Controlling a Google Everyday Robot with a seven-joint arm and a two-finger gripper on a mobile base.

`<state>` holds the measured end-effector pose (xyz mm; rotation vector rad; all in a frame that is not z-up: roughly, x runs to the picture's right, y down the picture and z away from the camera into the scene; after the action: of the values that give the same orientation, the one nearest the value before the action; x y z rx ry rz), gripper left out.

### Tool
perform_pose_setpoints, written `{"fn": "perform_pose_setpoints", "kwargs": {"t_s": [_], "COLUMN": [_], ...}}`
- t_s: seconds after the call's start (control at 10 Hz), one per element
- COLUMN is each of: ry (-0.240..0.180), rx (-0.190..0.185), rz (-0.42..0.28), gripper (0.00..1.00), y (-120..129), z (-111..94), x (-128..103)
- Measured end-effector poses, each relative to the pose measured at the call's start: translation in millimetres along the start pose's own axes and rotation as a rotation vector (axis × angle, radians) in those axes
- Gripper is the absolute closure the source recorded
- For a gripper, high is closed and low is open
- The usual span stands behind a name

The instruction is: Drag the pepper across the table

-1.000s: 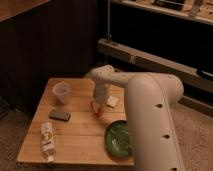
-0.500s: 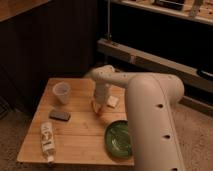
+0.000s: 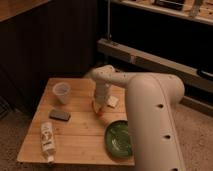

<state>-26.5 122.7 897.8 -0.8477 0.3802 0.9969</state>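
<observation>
I see the white arm's gripper (image 3: pixel 100 107) down low at the middle of the light wooden plank tabletop (image 3: pixel 80 136), right over the small, slim red-orange pepper (image 3: pixel 101 114), which seems to touch it. Whether the gripper holds it, I cannot tell. A pale square packet (image 3: pixel 113 101) lies just beside them, and a round green plate (image 3: pixel 119 139) sits nearer the front edge.

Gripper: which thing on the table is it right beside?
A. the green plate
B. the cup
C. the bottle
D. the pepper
D: the gripper is low over the middle of the table, with the pepper right at its tip.
</observation>
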Motion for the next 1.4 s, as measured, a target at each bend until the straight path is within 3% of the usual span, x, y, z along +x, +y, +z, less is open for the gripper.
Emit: {"fn": "perform_pose_setpoints", "kwargs": {"t_s": [1.4], "ry": [0.007], "rx": [0.0], "rz": [-0.003], "gripper": [0.97], "y": [-2.3], "z": [0.5], "x": [4.1]}}
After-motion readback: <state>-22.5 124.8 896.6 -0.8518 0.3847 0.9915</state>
